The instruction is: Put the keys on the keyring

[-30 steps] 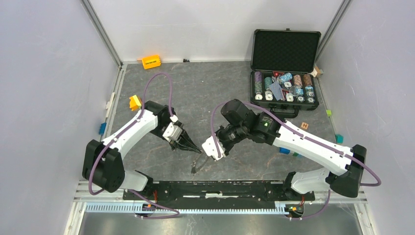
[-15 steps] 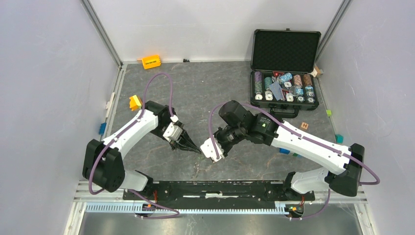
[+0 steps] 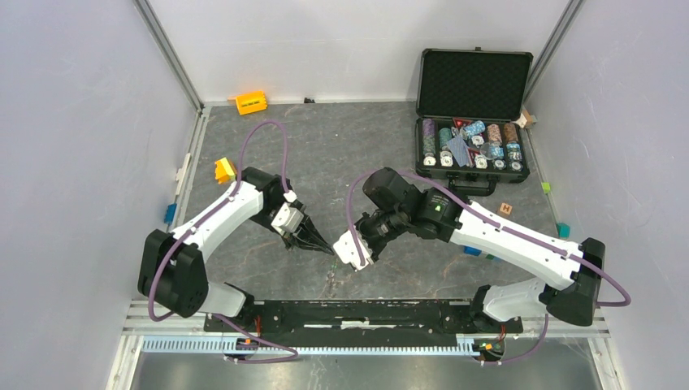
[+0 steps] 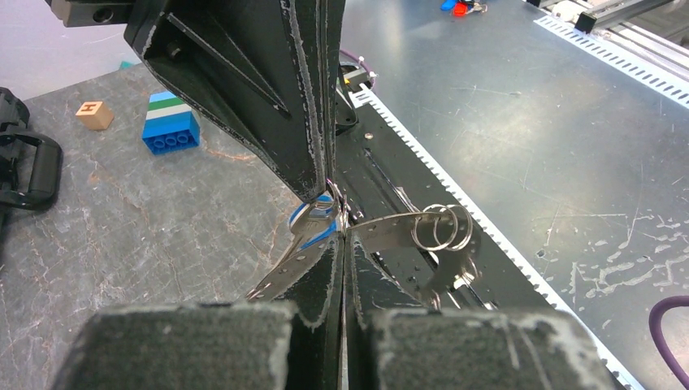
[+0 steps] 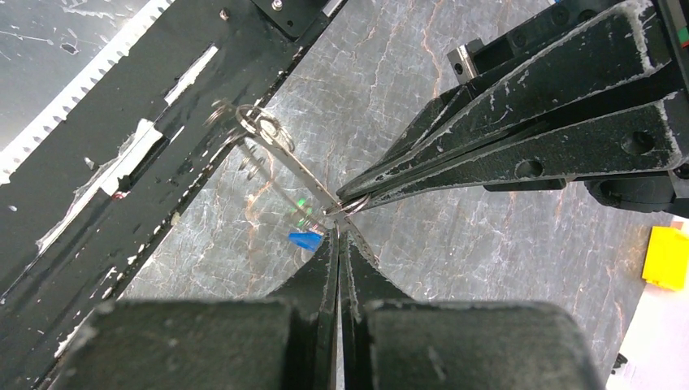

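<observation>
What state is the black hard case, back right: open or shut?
Open: the black hard case has its lid up, poker chips showing.

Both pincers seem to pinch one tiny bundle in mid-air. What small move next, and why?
Probably the right pincer should twist slightly, feeding the blue key along the ring while the left pincer holds it: both are shut, tips meeting at that ring, key dangling.

Open chip case (image 3: 474,85), orange block (image 3: 251,102)
</observation>
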Controlling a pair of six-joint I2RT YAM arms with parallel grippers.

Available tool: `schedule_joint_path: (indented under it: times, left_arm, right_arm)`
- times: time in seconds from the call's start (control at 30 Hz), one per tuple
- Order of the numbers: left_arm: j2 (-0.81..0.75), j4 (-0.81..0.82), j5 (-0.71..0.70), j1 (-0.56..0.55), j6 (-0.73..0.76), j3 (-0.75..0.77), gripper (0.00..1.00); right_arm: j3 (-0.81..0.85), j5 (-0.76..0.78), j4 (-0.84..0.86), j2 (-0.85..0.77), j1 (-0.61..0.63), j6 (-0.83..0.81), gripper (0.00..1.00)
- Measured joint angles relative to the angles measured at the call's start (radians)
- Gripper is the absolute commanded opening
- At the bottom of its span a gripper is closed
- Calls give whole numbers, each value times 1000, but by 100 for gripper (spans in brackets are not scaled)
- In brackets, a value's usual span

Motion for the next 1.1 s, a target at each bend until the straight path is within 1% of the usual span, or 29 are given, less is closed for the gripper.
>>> schedule_joint_path:
  times: [1.1]
  left_arm:
    - [15, -1, -1, -1, 0, 0, 2]
  right_arm:
    - [16, -23, -2, 13, 2, 8, 0]
